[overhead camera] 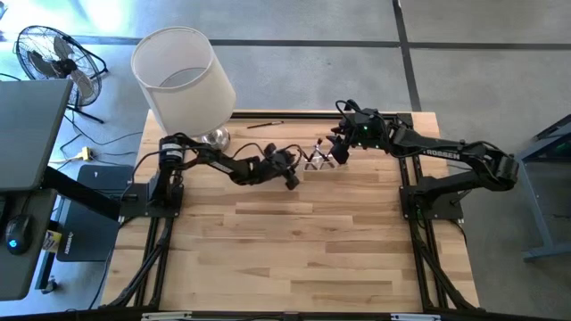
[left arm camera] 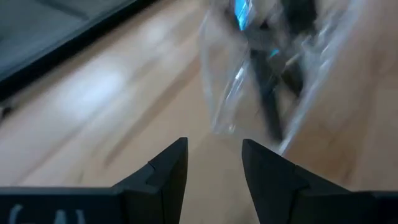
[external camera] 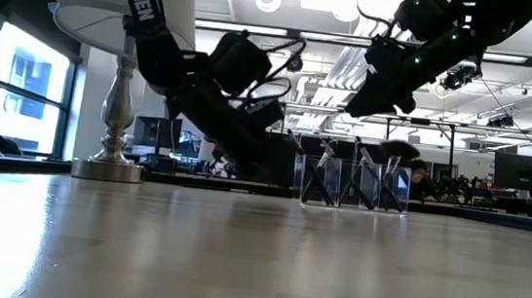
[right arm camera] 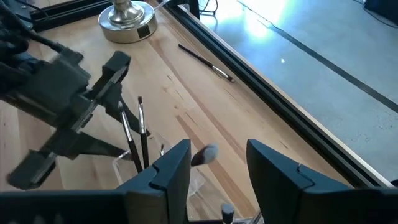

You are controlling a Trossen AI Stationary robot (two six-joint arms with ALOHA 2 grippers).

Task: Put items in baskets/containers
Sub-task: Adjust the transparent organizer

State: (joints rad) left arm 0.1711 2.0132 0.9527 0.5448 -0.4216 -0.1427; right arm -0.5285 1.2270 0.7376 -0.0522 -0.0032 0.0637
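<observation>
While upright, three-compartment holder.

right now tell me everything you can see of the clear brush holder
The clear holder is a low, see-through plastic box, split into side-by-side compartments in the low view. It stands upright on the wooden table, toward the far edge, between the two grippers. Several slim dark-handled brushes stand tilted inside it. The left gripper sits close beside it with open, empty fingers; the right gripper hangs open near its other side. Whether either touches it cannot be told.
</observation>
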